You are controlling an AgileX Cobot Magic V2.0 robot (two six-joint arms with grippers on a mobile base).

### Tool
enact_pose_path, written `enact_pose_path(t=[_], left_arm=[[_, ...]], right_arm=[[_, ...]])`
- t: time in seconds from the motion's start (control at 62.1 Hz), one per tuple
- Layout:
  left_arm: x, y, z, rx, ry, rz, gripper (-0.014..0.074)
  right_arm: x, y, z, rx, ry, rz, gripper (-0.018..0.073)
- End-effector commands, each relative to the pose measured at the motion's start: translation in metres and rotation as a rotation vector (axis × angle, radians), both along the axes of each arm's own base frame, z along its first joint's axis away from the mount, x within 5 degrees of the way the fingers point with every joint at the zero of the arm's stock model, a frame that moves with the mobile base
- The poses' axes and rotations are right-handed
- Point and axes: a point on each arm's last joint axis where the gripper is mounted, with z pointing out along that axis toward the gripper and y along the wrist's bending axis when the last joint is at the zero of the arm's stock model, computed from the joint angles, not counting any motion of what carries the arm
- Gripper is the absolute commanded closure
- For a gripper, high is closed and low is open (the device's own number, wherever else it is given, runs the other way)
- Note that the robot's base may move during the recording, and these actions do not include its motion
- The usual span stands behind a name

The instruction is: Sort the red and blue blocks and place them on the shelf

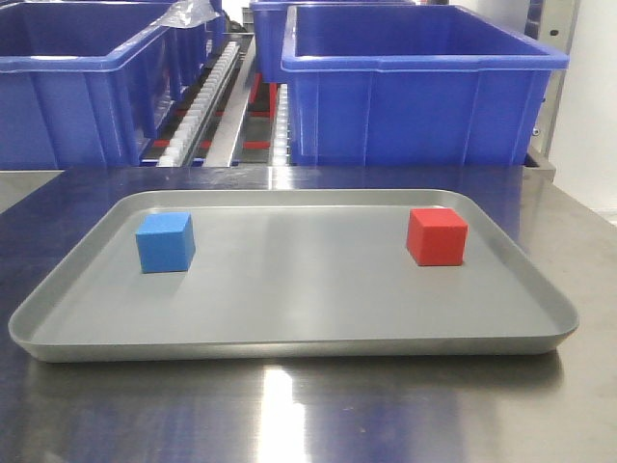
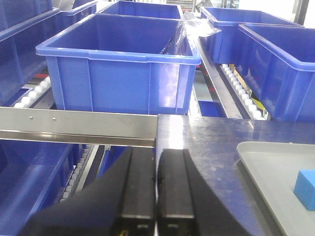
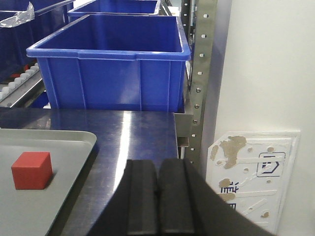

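Observation:
A blue block (image 1: 165, 241) sits at the left of a shallow grey tray (image 1: 289, 328), and a red block (image 1: 437, 235) sits at its right. The shelf (image 1: 217, 92) with roller rails stands behind the steel table. My left gripper (image 2: 157, 156) is shut and empty, low over the table's left edge, with the blue block (image 2: 306, 189) off to its right. My right gripper (image 3: 157, 167) is shut and empty over the table's right side, with the red block (image 3: 32, 170) to its left. Neither gripper shows in the front view.
Large blue bins (image 1: 415, 82) (image 1: 72, 82) sit on the shelf's rails behind the tray. A perforated steel upright (image 3: 199, 73) and a white wall with a worn label plate (image 3: 251, 172) stand to the right of the table edge.

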Motion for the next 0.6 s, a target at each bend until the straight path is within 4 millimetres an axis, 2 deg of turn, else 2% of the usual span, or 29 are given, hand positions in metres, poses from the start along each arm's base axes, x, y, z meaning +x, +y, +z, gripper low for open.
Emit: enact_pose_path(t=[0.0,0.58], left_arm=[[-0.0006,0.0,-0.0007,-0.009,-0.076,0.0,0.0472],[-0.0006,0.0,-0.0007,-0.009,-0.076,0.0,0.0472]], right_arm=[[-0.0036,-0.0009,0.0159,0.004,-0.125,-0.008,0.0502],[-0.0037,-0.0009,0.0163,0.004,-0.129,-0.009,0.0502]])
